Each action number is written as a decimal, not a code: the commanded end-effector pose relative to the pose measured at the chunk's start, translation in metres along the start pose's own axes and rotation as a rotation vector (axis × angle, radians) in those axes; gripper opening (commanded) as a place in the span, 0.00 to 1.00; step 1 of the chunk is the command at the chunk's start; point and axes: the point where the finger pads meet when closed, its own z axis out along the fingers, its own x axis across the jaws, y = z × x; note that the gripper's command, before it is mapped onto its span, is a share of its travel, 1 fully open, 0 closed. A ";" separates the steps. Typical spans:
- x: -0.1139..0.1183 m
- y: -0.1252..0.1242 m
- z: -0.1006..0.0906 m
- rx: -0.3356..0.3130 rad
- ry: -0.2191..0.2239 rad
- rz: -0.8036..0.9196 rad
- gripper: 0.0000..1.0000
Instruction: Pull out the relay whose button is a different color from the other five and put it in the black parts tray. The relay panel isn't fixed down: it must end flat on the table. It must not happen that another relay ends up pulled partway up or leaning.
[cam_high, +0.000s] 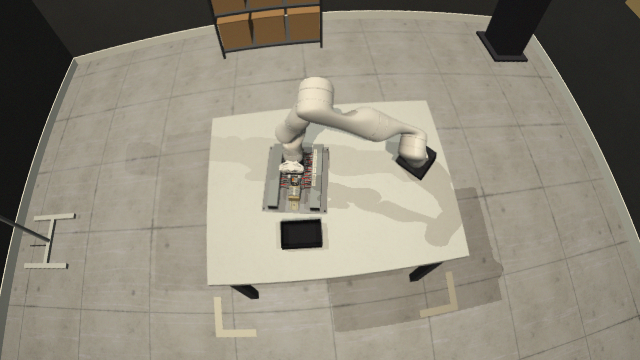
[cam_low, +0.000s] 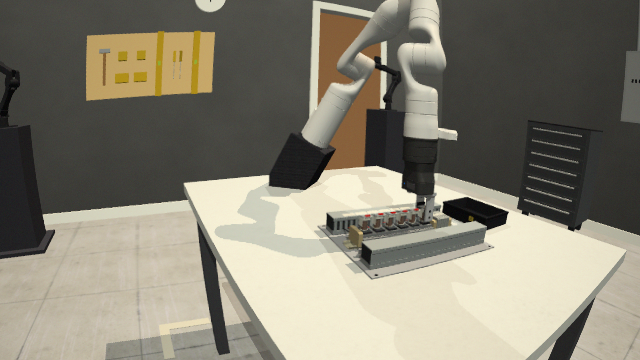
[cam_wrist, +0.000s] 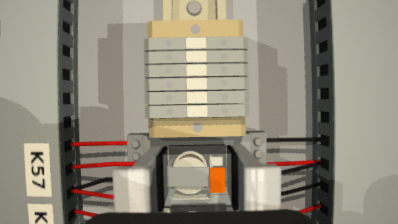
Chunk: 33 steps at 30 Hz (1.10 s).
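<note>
Pinching the relay with the orange button (cam_wrist: 190, 177), the gripper (cam_high: 294, 175) (cam_low: 425, 197) (cam_wrist: 197, 168) has its 2 jaws closed against the relay's sides, at the lower middle of the wrist view. The relay appears to be in its socket at the end of the row, beside the tan end stop (cam_wrist: 197, 128). In the exterior view, the 5 other relays (cam_low: 390, 219) carry red buttons, so the odd one looks rightly chosen.

The step in hand is the pull, judging by the firm grip and the low stance. Next comes a slow, straight lift, watching whether the relay panel (cam_high: 324, 200) (cam_low: 382, 272) rises with it; it lies flat on the table (cam_high: 380, 240) (cam_low: 310, 300), right of centre in the exterior view. A tight socket could drag the loose panel up or tilt it, and a sideways tug could shift it.

Red and black wires (cam_wrist: 97, 144) run from both sides of the sockets, close to the fingers. 2 grey wire ducts (cam_high: 274, 180) (cam_low: 425, 245) flank the row, calling for height before any sideways travel. The black parts tray (cam_high: 301, 234) (cam_low: 475, 212) waits just below the panel in the top view, with no relay visible in it.
</note>
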 end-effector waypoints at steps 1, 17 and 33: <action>0.001 0.000 -0.001 0.000 -0.006 0.000 0.00; 0.002 0.000 -0.001 0.000 -0.030 0.000 0.00; 0.002 0.000 -0.001 0.000 -0.053 0.000 0.00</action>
